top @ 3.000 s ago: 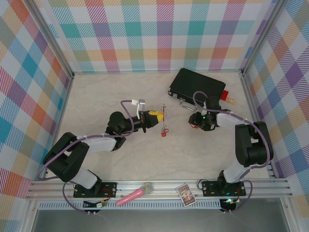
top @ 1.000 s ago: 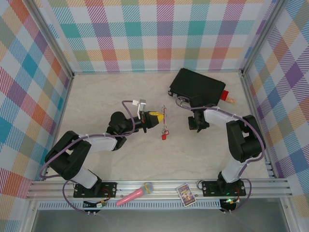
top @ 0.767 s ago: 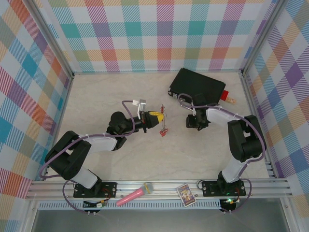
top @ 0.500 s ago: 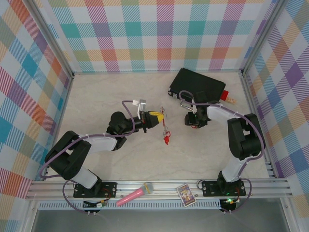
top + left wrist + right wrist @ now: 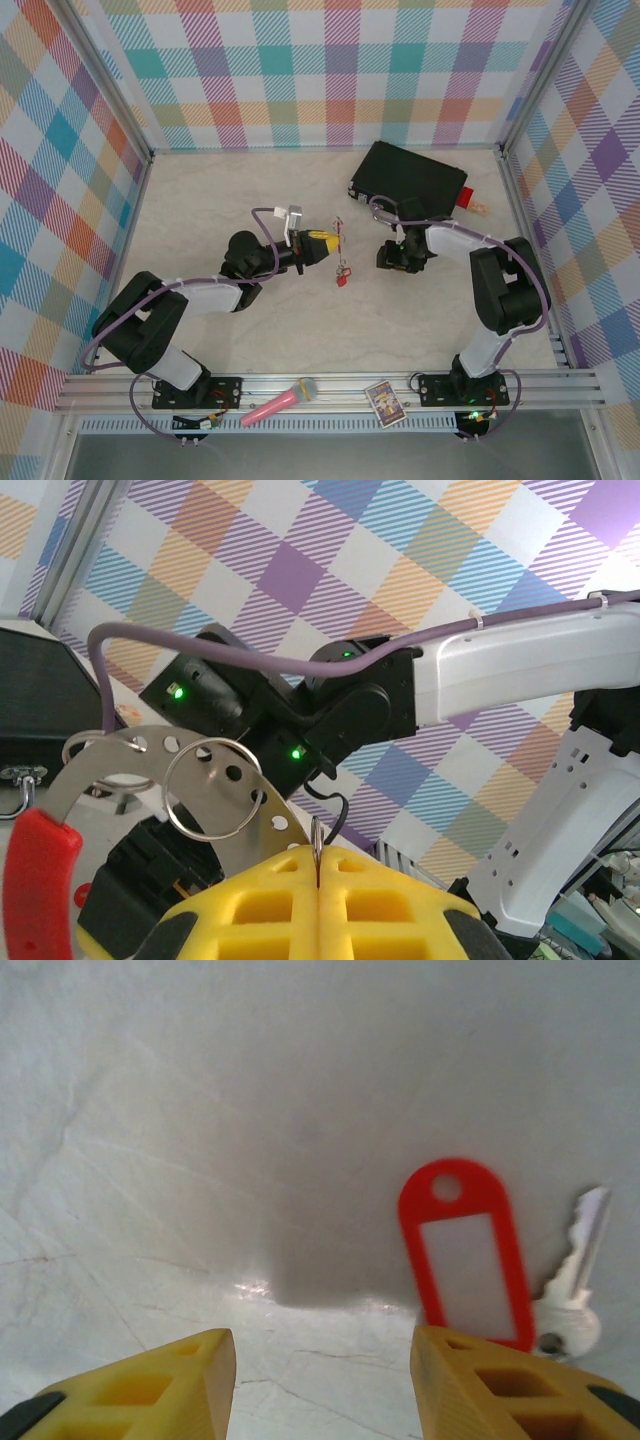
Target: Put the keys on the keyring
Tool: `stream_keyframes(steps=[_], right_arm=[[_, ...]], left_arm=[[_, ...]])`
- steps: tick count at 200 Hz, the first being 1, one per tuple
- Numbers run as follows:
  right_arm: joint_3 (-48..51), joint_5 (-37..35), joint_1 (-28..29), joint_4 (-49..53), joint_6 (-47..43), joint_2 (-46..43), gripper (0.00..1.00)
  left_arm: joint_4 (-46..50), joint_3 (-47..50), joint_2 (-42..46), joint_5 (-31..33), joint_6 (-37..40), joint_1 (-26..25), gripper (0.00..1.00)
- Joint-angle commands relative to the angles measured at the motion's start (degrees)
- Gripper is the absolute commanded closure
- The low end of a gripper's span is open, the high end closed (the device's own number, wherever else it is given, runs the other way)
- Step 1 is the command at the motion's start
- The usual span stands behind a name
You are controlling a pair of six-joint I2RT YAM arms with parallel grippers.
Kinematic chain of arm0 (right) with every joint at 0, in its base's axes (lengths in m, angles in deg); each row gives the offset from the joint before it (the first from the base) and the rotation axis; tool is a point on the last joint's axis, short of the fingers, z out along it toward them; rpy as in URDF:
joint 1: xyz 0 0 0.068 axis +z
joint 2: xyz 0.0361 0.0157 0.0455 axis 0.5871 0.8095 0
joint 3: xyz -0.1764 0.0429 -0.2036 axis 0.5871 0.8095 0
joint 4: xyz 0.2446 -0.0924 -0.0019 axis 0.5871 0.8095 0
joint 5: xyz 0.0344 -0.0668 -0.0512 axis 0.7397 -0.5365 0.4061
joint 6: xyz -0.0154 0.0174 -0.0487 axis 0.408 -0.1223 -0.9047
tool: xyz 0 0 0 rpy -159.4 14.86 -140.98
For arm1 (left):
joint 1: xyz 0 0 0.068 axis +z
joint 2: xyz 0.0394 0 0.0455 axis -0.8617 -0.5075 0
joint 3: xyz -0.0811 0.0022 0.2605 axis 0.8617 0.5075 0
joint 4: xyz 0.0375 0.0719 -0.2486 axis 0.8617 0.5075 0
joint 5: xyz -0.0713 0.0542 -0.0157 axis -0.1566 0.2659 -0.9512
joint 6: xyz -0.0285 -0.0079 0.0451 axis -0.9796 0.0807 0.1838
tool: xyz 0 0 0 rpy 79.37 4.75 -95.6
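Observation:
My left gripper is shut on the keyring, held above the table's middle. In the left wrist view the yellow pads pinch its thin metal edge. A curved perforated metal strip with a red end and a round wire ring hang beside it. A red tag dangles below the keyring. My right gripper stands open just over the table. One of the keys, a red tag with a silver key, lies flat on the table near the right finger.
A black case lies at the back right, with a red block by its right end. A pink microphone and a small card box rest on the front rail. Checked walls close in three sides.
My right gripper has slid a little left, toward the keyring, and its jaws have widened slightly. The tag under the keyring has swung. The left arm has stayed put.

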Motion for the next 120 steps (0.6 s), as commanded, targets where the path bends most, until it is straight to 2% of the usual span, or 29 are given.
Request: stream_keyframes(steps=[1, 40, 72, 91, 120], right_arm=[[1.0, 1.5, 1.3, 0.1, 2.8, -0.7, 0.51], [1.2, 2.8, 5.2, -1.6, 6.7, -1.6, 0.51], [0.2, -3.0, 5.5, -0.3, 6.5, -5.3, 0.5], [-0.6, -6.7, 3.9, 0.8, 6.2, -6.0, 0.48], [0.6, -5.3, -0.7, -1.4, 5.8, -5.6, 0.46]], left_arm=[[-3.9, 0.3, 2.5, -1.4, -0.2, 0.6, 1.0], [-3.7, 0.4, 2.9, -1.3, 0.0, 0.6, 1.0], [-3.0, 0.7, 3.5, -0.9, 0.5, 0.6, 1.0], [-2.1, 0.8, 4.1, -0.8, 1.0, 0.6, 1.0], [-1.5, 1.0, 4.7, -0.8, 1.3, 0.6, 1.0]])
